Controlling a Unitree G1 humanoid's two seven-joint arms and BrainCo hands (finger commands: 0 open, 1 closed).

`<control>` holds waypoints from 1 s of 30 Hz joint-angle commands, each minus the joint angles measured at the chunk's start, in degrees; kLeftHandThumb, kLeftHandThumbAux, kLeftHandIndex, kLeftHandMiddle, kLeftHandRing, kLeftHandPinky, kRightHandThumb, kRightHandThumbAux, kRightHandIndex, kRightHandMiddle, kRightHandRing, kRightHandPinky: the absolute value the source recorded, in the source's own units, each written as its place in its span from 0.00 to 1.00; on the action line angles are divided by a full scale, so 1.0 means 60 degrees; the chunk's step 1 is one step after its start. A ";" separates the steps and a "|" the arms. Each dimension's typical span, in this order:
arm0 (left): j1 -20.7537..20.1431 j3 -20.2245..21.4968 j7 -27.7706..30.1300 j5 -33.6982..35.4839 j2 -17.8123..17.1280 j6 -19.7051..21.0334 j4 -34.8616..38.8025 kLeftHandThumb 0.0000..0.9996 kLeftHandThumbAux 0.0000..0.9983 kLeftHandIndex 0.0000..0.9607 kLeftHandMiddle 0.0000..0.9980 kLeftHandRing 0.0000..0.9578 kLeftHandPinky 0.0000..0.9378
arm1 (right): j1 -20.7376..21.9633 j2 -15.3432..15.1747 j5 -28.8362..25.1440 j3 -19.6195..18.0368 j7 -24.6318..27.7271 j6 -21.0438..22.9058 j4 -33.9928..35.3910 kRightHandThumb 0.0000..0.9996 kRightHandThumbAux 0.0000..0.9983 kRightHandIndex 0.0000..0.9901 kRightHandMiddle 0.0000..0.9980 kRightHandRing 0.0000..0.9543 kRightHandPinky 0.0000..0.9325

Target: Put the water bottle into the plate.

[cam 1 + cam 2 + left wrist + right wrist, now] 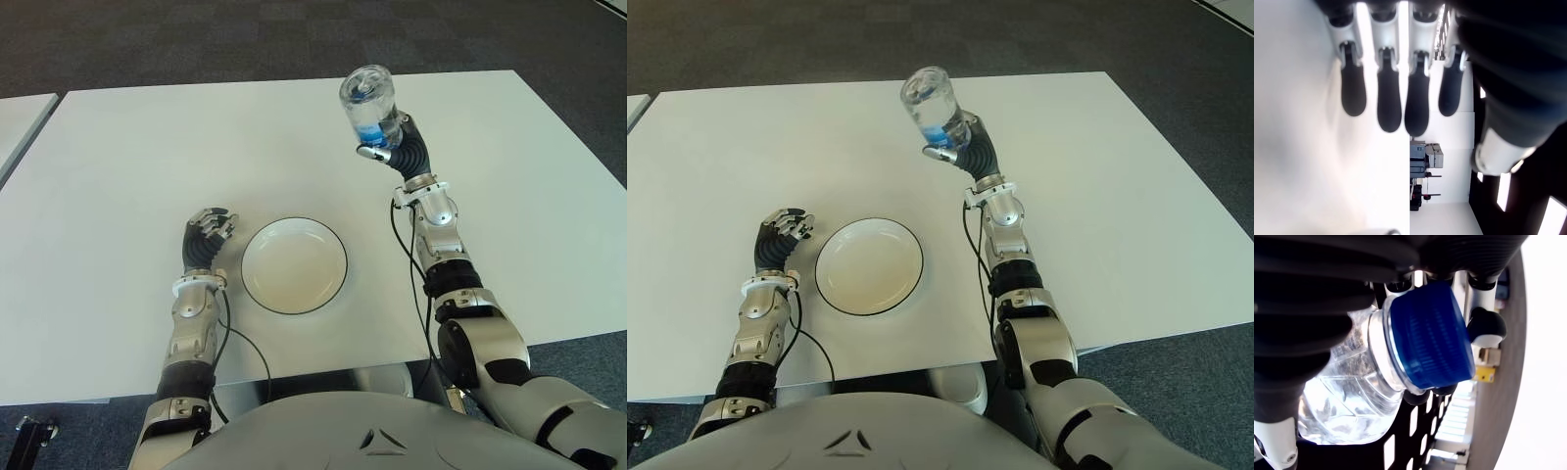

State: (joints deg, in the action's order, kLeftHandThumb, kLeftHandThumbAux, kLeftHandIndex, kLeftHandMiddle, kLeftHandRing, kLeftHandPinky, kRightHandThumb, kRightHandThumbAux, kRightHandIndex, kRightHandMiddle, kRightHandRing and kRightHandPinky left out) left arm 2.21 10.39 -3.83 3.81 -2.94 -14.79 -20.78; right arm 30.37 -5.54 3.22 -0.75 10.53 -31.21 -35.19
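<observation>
My right hand (392,147) is shut on a clear water bottle (368,103), held in the air above the far part of the white table (127,166). The bottle points cap-down into the hand; its blue cap (1431,340) shows close in the right wrist view, with fingers (1308,340) wrapped round the neck and body. A white plate (293,265) with a dark rim lies near the table's front edge, nearer me and to the left of the bottle. My left hand (209,233) shows just left of the plate, fingers (1388,100) relaxed and holding nothing.
A second white table's corner (18,116) shows at the far left. Dark carpet (245,39) lies beyond the table's far edge. Black cables (245,348) run along both forearms near the table's front edge.
</observation>
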 commanded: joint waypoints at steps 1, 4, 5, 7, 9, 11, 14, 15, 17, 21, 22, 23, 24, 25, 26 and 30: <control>0.0193 0.0038 0.0015 0.0103 0.0091 0.0330 -0.0131 0.71 0.72 0.45 0.54 0.55 0.55 | -0.0674 -0.0061 0.0681 0.0503 -0.0230 -0.0373 0.1300 0.69 0.73 0.44 0.88 0.92 0.92; 0.0187 0.0031 -0.0002 0.0095 0.0079 0.0328 -0.0131 0.71 0.72 0.45 0.53 0.55 0.55 | -0.0942 -0.0093 0.0973 0.0712 -0.0302 -0.0322 0.1805 0.69 0.73 0.44 0.88 0.91 0.91; 0.0178 0.0027 -0.0018 0.0067 0.0063 0.0311 -0.0146 0.71 0.72 0.45 0.53 0.55 0.55 | -0.1040 -0.0128 0.1152 0.0832 -0.0306 -0.0350 0.2015 0.69 0.73 0.44 0.88 0.91 0.92; 0.0168 0.0023 -0.0036 0.0034 0.0045 0.0292 -0.0162 0.71 0.72 0.45 0.53 0.55 0.55 | -0.1165 -0.0173 0.1360 0.0976 -0.0326 -0.0345 0.2287 0.69 0.73 0.44 0.88 0.91 0.92; 0.0169 0.0021 -0.0042 0.0025 0.0047 0.0289 -0.0169 0.71 0.72 0.45 0.53 0.55 0.55 | -0.1188 -0.0253 0.1543 0.1052 -0.0393 -0.0374 0.2355 0.69 0.73 0.44 0.88 0.91 0.92; 0.0166 0.0020 -0.0047 0.0014 0.0044 0.0278 -0.0189 0.71 0.72 0.45 0.53 0.55 0.55 | -0.1209 -0.0413 0.1827 0.1212 -0.0369 -0.0448 0.2438 0.69 0.73 0.44 0.88 0.91 0.92; 0.0167 0.0031 0.0002 0.0057 0.0040 0.0256 -0.0189 0.71 0.72 0.45 0.53 0.55 0.55 | -0.1294 -0.0617 0.2243 0.1560 -0.0211 -0.0465 0.2640 0.69 0.73 0.44 0.88 0.91 0.92; 0.0169 0.0033 0.0047 0.0094 0.0045 0.0229 -0.0185 0.71 0.72 0.45 0.53 0.55 0.55 | -0.1314 -0.0701 0.2460 0.1738 -0.0160 -0.0510 0.2700 0.69 0.73 0.44 0.88 0.91 0.92; 0.0171 0.0034 0.0094 0.0133 0.0051 0.0199 -0.0181 0.71 0.72 0.45 0.53 0.55 0.55 | -0.1329 -0.0802 0.2680 0.1940 -0.0149 -0.0550 0.2764 0.69 0.73 0.44 0.89 0.91 0.94; 0.0208 0.0016 0.0210 0.0210 0.0043 0.0105 -0.0140 0.71 0.72 0.45 0.53 0.55 0.55 | -0.1278 -0.0883 0.3423 0.2866 -0.0081 -0.1132 0.2182 0.69 0.73 0.44 0.90 0.92 0.94; 0.0209 0.0012 0.0213 0.0213 0.0038 0.0094 -0.0140 0.71 0.72 0.45 0.53 0.55 0.55 | -0.1259 -0.0919 0.3510 0.2992 -0.0097 -0.1237 0.2074 0.69 0.73 0.44 0.90 0.92 0.94; 0.0199 0.0011 0.0206 0.0202 0.0029 0.0088 -0.0150 0.71 0.72 0.45 0.53 0.55 0.56 | -0.1246 -0.0976 0.3566 0.3108 -0.0057 -0.1318 0.1996 0.69 0.73 0.44 0.90 0.92 0.93; 0.0191 0.0014 0.0203 0.0193 0.0024 0.0084 -0.0159 0.71 0.72 0.45 0.53 0.55 0.55 | -0.1230 -0.1020 0.3599 0.3191 -0.0042 -0.1379 0.1935 0.69 0.73 0.44 0.90 0.92 0.93; 0.0177 0.0016 0.0178 0.0167 0.0017 0.0095 -0.0171 0.71 0.72 0.45 0.53 0.55 0.55 | -0.1228 -0.1088 0.3628 0.3296 0.0046 -0.1418 0.1887 0.69 0.73 0.44 0.90 0.92 0.92; 0.0167 0.0016 0.0159 0.0149 0.0012 0.0103 -0.0179 0.71 0.72 0.45 0.53 0.55 0.55 | -0.1220 -0.1140 0.3645 0.3378 0.0099 -0.1453 0.1844 0.69 0.73 0.44 0.89 0.91 0.91; 0.0177 0.0025 0.0069 0.0076 -0.0012 0.0153 -0.0155 0.71 0.72 0.45 0.54 0.55 0.55 | -0.1310 -0.1330 0.3773 0.3711 0.0434 -0.1387 0.1828 0.70 0.73 0.44 0.88 0.90 0.90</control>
State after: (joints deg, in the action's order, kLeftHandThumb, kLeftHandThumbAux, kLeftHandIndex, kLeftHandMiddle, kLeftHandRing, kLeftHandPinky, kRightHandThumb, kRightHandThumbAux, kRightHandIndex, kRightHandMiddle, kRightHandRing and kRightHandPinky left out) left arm 2.26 10.39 -3.30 4.53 -2.91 -15.14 -20.70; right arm 22.59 -12.41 25.64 20.62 12.14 -39.13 -24.08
